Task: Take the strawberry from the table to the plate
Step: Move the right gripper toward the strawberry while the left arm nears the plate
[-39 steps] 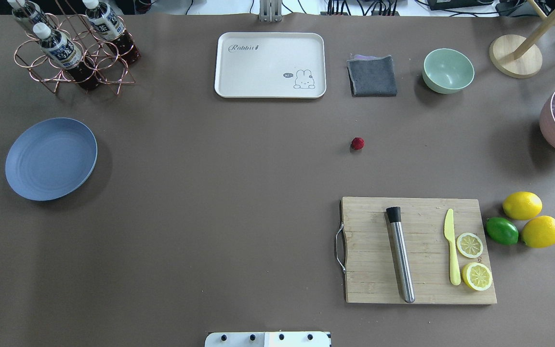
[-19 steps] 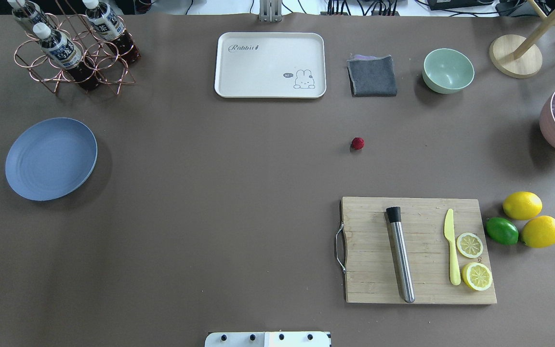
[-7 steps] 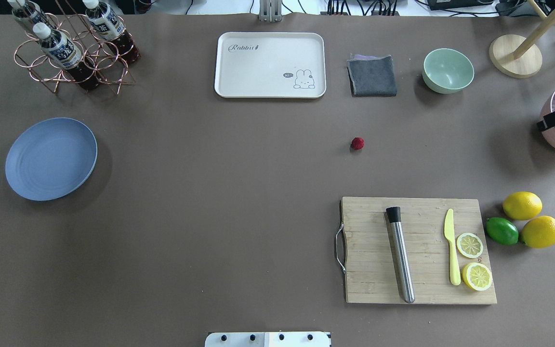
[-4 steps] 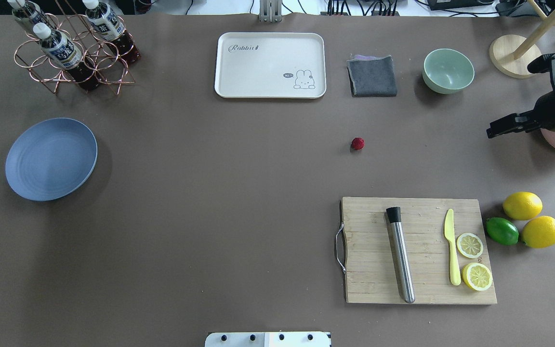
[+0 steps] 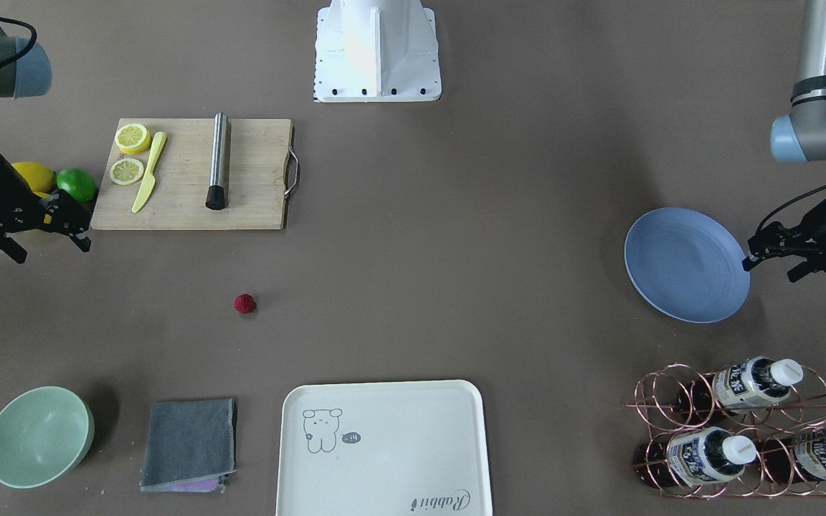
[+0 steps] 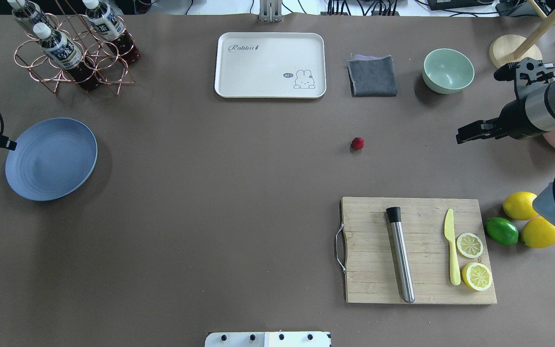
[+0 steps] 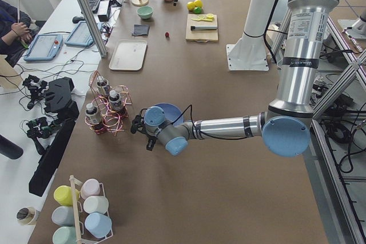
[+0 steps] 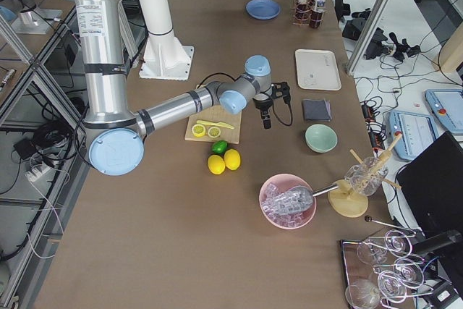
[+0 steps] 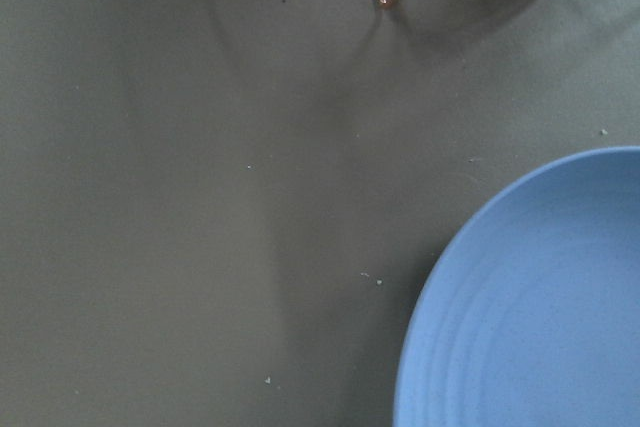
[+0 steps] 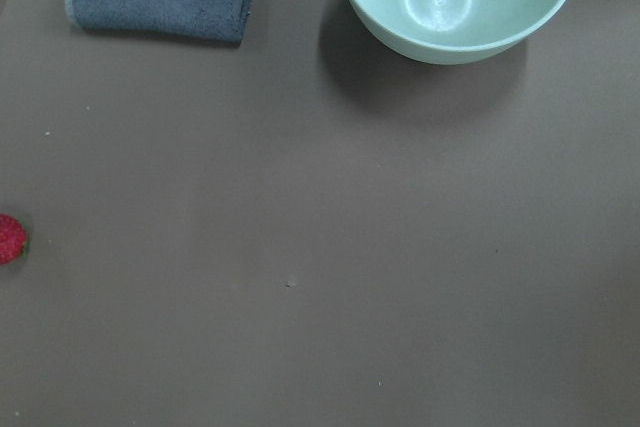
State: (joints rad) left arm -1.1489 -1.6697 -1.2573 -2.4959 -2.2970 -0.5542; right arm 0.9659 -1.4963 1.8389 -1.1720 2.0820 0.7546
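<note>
- Dark-red and tiny, the strawberry is lying on the bare worktop in the front-facing view, well apart from the blue plate. The right gripper is hanging spread wide and holding nothing beside the cutting board. The left gripper, likewise spread and empty, is hovering at the plate's outer rim.
- Overhead, the reach is under way: the right gripper is coming in from the right edge, with open worktop between it and the strawberry. Half a second ago it was nearer that edge, and the left gripper was only just entering the view. Five seconds ago neither arm was showing. Strawberry and plate are sitting where they were.
- From the table's left end, the left gripper is hanging low just beside the plate, and the strawberry is showing as a far red speck beyond the cream tray.
- From the right end, the right gripper is reaching out past the board; I cannot make out the strawberry there.
- The left wrist camera is showing the plate's rim, bare worktop and the copper legs of the bottle rack.
- In the right wrist camera the strawberry is peeking in at the left edge. The next move probably calls for travelling sideways until the strawberry is sitting between the jaws, then lowering and closing gently, since so small and round a thing may roll.
</note>
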